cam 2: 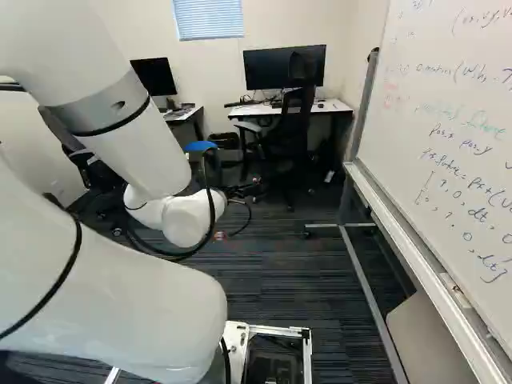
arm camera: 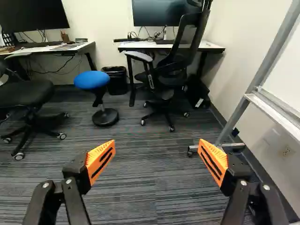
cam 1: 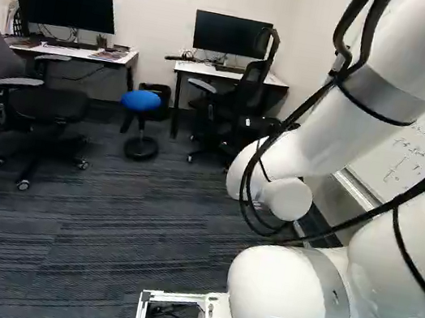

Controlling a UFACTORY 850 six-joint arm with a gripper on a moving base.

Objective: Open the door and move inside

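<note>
No door shows in any view. In the right base view the gripper (cam 2: 238, 212) is small and dark, partly hidden beyond the arm's white wrist. The wrist view shows the gripper (arm camera: 157, 146) open, its two orange pads (arm camera: 101, 160) wide apart with nothing between them. Dark striped carpet (arm camera: 140, 180) lies under and ahead of the fingers. In the left base view the arm's wrist partly covers the gripper.
Ahead stand a desk (arm camera: 173, 45) with a black office chair (arm camera: 173, 75), a blue stool (arm camera: 92, 80) and a bin (arm camera: 116, 79). Another desk (cam 1: 75, 52) and grey chair (cam 1: 38, 99) are at the left. A wheeled whiteboard (cam 2: 448, 136) stands close on the right, its foot (cam 2: 368, 304) on the carpet.
</note>
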